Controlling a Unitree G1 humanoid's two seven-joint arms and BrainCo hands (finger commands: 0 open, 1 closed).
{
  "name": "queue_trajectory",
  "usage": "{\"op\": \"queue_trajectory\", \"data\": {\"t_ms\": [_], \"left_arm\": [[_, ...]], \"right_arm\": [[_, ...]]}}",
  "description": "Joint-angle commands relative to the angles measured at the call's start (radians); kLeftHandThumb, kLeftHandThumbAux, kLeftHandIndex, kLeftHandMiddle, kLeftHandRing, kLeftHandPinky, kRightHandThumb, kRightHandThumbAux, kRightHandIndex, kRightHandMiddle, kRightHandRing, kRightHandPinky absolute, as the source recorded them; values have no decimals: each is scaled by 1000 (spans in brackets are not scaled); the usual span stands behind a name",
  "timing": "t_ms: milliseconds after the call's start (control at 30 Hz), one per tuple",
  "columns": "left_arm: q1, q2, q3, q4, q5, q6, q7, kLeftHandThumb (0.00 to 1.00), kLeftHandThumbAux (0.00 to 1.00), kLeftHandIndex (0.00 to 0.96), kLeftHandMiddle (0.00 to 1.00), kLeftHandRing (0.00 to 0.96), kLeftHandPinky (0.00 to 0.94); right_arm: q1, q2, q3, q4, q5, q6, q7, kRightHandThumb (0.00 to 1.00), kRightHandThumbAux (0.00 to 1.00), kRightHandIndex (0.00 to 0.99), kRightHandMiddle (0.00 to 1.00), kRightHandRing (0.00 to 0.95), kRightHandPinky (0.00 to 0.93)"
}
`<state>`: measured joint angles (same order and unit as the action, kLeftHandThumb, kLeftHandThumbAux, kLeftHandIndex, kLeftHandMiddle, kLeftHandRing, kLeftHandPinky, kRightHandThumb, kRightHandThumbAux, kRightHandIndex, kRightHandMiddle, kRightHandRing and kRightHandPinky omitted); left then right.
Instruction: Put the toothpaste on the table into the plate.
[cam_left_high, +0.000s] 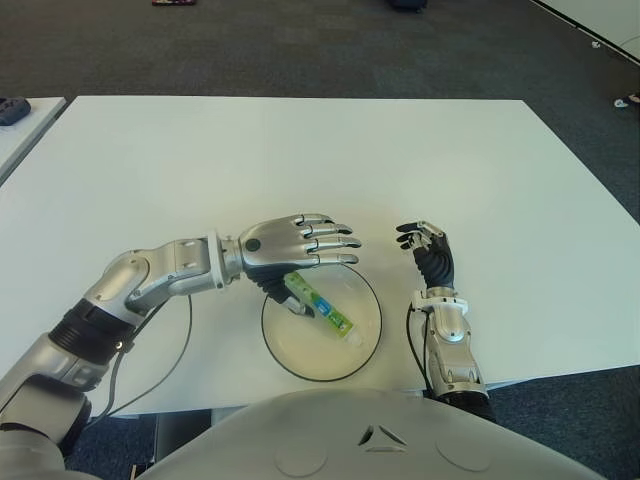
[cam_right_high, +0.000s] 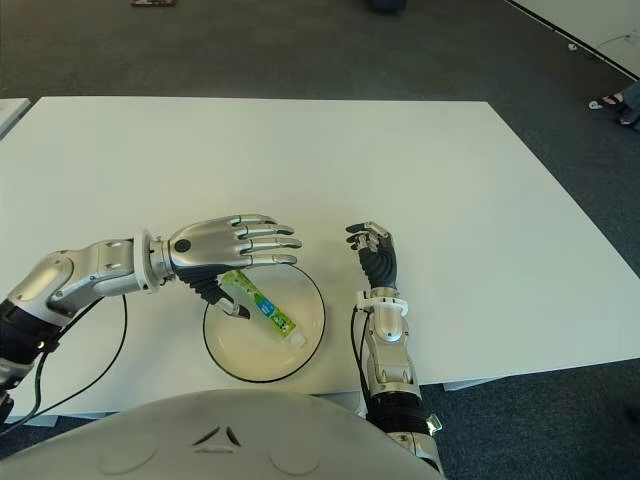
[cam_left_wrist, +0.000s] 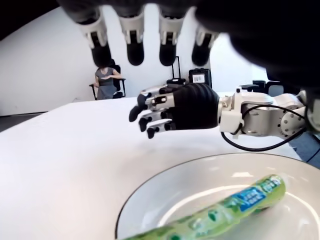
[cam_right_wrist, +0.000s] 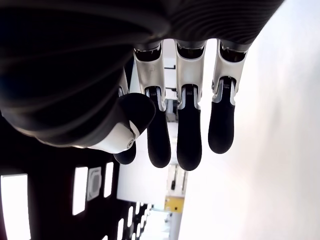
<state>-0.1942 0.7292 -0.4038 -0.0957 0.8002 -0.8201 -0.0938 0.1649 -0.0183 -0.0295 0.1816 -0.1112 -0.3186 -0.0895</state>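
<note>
Toothpaste tube (cam_left_high: 322, 306) already lies in the plate (cam_left_high: 372, 330); left hand (cam_left_high: 295, 243) above, fingers spread, holding nothing. Next: pull clear. Right hand (cam_left_high: 428, 252) beside plate, fingers relaxed.

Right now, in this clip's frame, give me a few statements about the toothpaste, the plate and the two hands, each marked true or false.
1. The toothpaste lies inside the plate. True.
2. The left hand clamps the toothpaste in a closed fist. False: its fingers are stretched out above the plate and grip nothing.
3. The right hand shows to the right of the plate and holds nothing. True.
4. The plate stands at the far edge of the table. False: it sits near the edge closest to the robot.
5. The toothpaste tube is red. False: it is green with a blue patch.
</note>
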Motion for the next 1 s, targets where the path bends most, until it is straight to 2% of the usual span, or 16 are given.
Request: {"op": "queue_trajectory", "data": {"t_ms": [33, 267, 400, 533, 633, 767, 867, 900, 967, 1000], "left_arm": [[-28, -6, 7, 33, -21, -15, -27, 91, 264, 0, 0, 0, 0], [-29, -25, 27, 64, -60, -11, -14, 99, 269, 0, 0, 0, 0], [-80, -54, 55, 154, -184, 13, -35, 119, 272, 0, 0, 0, 0], [-79, -86, 92, 196, -328, 61, -65, 136, 275, 0, 0, 0, 0], [-54, -112, 108, 192, -415, 89, -83, 139, 280, 0, 0, 0, 0], [16, -128, 184, 182, -682, 156, -133, 133, 289, 0, 0, 0, 0], [92, -96, 247, 196, -802, 149, -165, 128, 291, 0, 0, 0, 0], [97, -146, 271, 184, -800, 210, -112, 127, 292, 0, 0, 0, 0], [103, -249, 311, 164, -787, 298, -4, 134, 353, 0, 0, 0, 42], [107, -292, 328, 157, -781, 325, 39, 147, 415, 0, 0, 5, 85]], "right_arm": [[-13, 3, -1, 12, 16, -11, 3, 845, 683, 472, 457, 493, 488], [-11, 3, 0, 9, 12, -12, 0, 845, 682, 471, 458, 496, 482], [-10, 3, 1, 1, 11, -1, 1, 845, 682, 475, 457, 495, 481], [-10, 2, 0, 0, 10, 11, 0, 846, 682, 476, 455, 492, 481], [-11, 2, -2, 1, 10, 14, -2, 846, 682, 477, 453, 489, 479], [-12, 4, -5, 7, 11, 13, -6, 845, 683, 475, 452, 486, 478], [-13, 4, -5, 10, 11, 9, -8, 845, 683, 472, 453, 487, 482], [-13, 4, -6, 12, 11, 8, -9, 845, 683, 471, 453, 488, 483], [-14, 4, -8, 14, 11, 9, -11, 845, 683, 470, 454, 490, 477], [-14, 4, -9, 15, 11, 11, -13, 845, 683, 470, 454, 490, 475]]}}
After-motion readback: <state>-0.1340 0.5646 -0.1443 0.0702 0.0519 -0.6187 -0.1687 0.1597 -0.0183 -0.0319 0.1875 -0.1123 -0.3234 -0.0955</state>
